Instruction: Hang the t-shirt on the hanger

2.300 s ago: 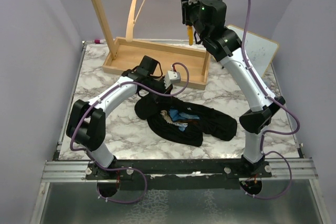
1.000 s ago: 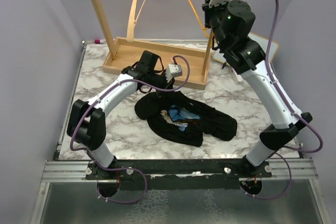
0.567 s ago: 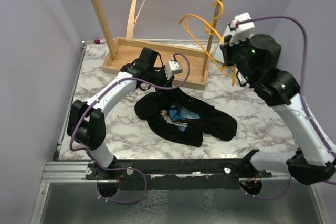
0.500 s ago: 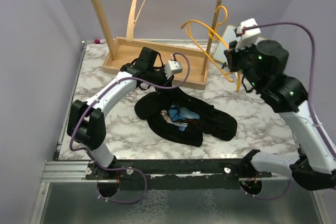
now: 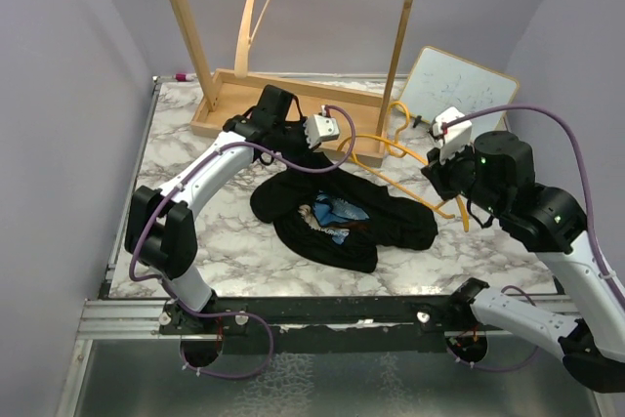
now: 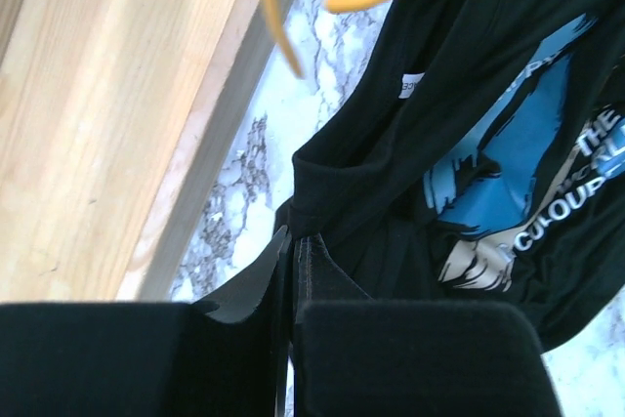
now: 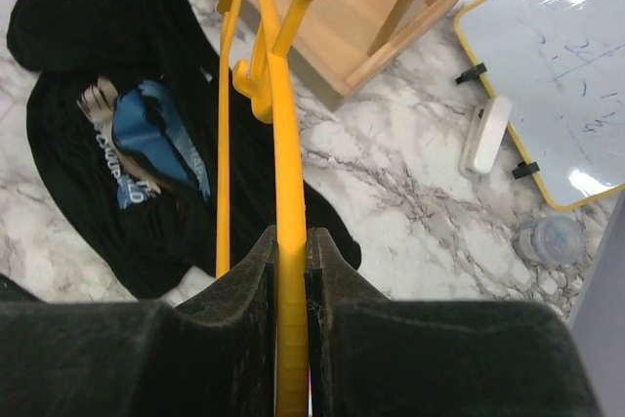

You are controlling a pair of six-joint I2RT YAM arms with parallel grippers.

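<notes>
- Slippage worries me: the right claw [image 7: 290,261] is clamped on one thin bar of the hanger [image 7: 286,144], most of which juts ahead of it, so it could swivel in the grip.
- The left claw [image 6: 291,261] is pinched together on a hem of the t-shirt [image 6: 469,65], the rest crumpled ahead of it on the worktop [image 6: 249,192].
- The neck isn't spread, so the hanger may snag cloth.

Closed jaws pinch the t-shirt [image 6: 391,134] edge beside the wooden base [image 6: 107,104], with hanger [image 6: 274,17] tips just beyond.

Left tool [image 6: 293,266] closed, right tool [image 7: 292,246] clamped.
</notes>
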